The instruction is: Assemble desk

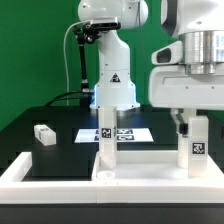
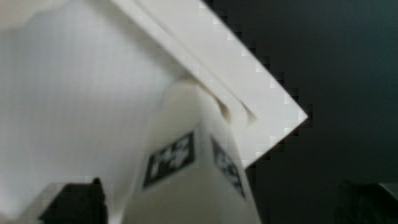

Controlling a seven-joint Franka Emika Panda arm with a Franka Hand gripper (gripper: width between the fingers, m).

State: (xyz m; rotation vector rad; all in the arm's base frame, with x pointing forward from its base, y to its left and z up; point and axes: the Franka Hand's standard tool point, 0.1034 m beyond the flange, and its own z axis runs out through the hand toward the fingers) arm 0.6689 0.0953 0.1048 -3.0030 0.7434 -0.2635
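The white tabletop panel lies flat at the front. One tagged leg stands upright on its corner at the exterior view's left. A second tagged leg stands upright on its corner at the exterior view's right. My gripper is over the top of that second leg, jaws on either side. In the wrist view the leg runs down to the panel's corner between my dark fingers, with a gap on each side; my gripper looks open. A third leg lies loose on the black table.
The low white border wall runs along the front and the exterior view's left. The marker board lies behind the tabletop. The robot's base stands at the back.
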